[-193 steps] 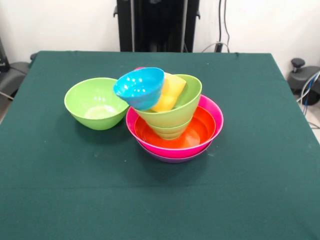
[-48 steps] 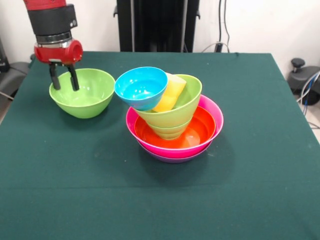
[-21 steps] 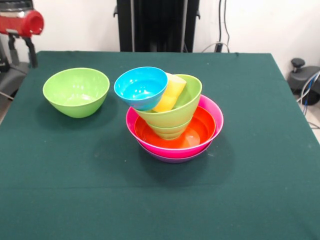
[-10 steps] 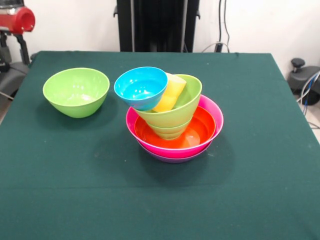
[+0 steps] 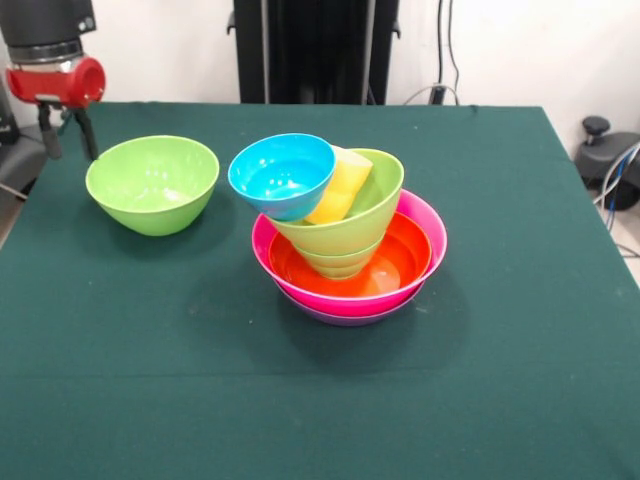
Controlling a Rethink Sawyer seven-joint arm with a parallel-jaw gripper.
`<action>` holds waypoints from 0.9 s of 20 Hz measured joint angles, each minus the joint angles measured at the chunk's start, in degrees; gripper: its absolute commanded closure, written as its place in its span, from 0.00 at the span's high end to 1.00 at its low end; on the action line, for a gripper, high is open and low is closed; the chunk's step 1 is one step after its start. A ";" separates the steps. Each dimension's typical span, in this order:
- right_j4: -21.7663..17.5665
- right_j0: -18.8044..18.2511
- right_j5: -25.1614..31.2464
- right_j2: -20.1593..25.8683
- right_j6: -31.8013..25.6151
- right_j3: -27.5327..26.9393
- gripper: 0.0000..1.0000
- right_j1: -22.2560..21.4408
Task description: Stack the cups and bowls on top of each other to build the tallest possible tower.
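Bowls and a cup form the tower (image 5: 345,240) at centre of the green table (image 5: 500,380) in the front view, the only view on hand. A purple bowl (image 5: 345,316) sits lowest, barely showing beneath the hot pink bowl (image 5: 425,225), which nests the orange bowl (image 5: 395,265). Inside that stand stacked lime green bowls (image 5: 365,225), tilted, with a yellow cup (image 5: 340,185) lying slantwise in the upper one. A sky blue bowl (image 5: 282,175) perches at the pile's 10 o'clock edge, tipped toward the camera and looking loosely seated.

One loose lime green bowl (image 5: 152,183) stands upright and apart, at 9 o'clock from the tower. The gripper (image 5: 66,135) hangs at that bowl's 10 o'clock, just beyond its rim, its two dark fingers (image 5: 86,133) spread and holding nothing.

From the gripper, the loose bowl lies toward 4 o'clock and lower. A grasp would likely need one finger inside the rim and one outside. Being round, the bowl offers no preferred axis. Placing it risks dislodging the blue bowl.
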 measured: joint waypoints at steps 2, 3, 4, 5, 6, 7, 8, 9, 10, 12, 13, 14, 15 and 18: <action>-0.74 0.00 0.00 -0.01 0.00 -0.12 1.00 1.28; -1.00 -0.04 0.00 -0.01 0.00 -0.19 1.00 1.75; -1.07 -0.07 0.01 -0.01 0.00 -0.25 1.00 2.01; -1.14 -0.11 0.01 -0.02 0.00 -0.31 1.00 2.27; -1.18 -0.18 0.00 -0.02 0.00 -0.44 1.00 2.62; -1.23 -0.25 0.01 -0.02 0.00 -0.57 1.00 2.93; -1.25 -0.29 0.00 -0.10 0.00 -0.77 1.00 3.27; -1.27 -0.30 0.01 -0.16 0.00 -0.88 1.00 3.44; -1.31 -0.32 0.00 -0.29 0.00 -1.16 1.00 3.79; -1.36 -0.36 0.01 -0.42 0.00 -1.45 1.00 4.11; -1.39 -0.38 0.00 -0.51 0.00 -1.62 1.00 4.24; -1.42 -0.40 0.00 -0.60 0.00 -1.75 1.00 4.33; -1.48 -0.41 0.00 -0.80 -0.11 -2.14 1.00 4.53; -1.55 -0.44 0.00 -0.97 -0.29 -2.61 1.00 4.81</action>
